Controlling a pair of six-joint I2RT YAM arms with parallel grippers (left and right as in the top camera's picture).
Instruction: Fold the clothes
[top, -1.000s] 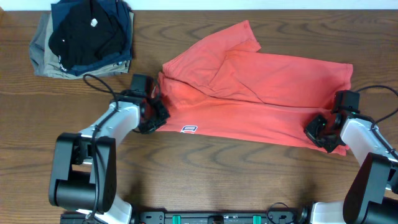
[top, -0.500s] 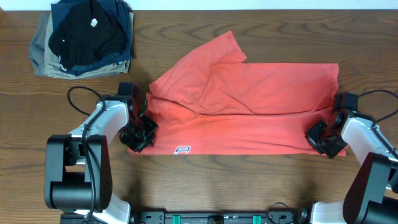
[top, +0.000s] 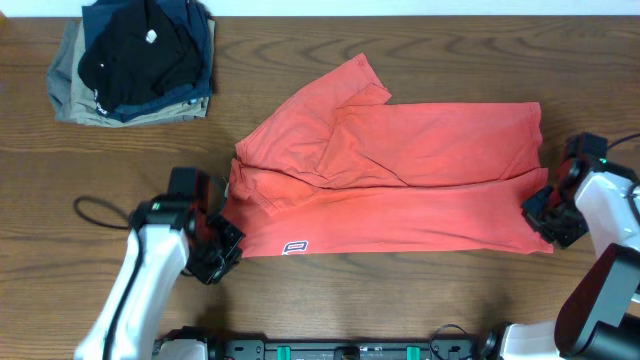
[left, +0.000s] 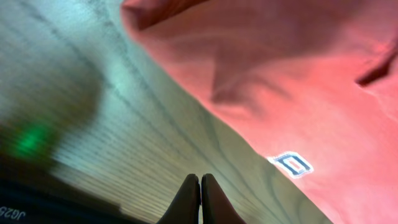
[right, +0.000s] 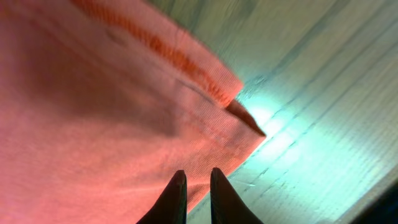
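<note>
The clothes, a coral-red T-shirt (top: 420, 180), lie across the middle of the table, folded lengthwise with one sleeve sticking up at the back. A small white logo (top: 295, 246) shows near the front left hem. My left gripper (top: 215, 255) hovers over bare wood just off the shirt's front left corner. The left wrist view shows this gripper (left: 200, 180) shut and empty, with the logo (left: 292, 163) to its right. My right gripper (top: 545, 215) hovers at the shirt's front right corner. In the right wrist view it (right: 198, 177) stands slightly open over the cloth edge (right: 205, 81), with nothing gripped.
A stack of folded garments (top: 135, 60) in black, navy and khaki sits at the back left corner. A black cable (top: 100, 215) loops in the air left of my left arm. Bare wooden tabletop (top: 400, 300) runs along the front of the shirt.
The left arm slid toward the front edge and came off the shirt's left corner. The right gripper moved right and its fingers parted off the cloth. The shirt lies flatter.
</note>
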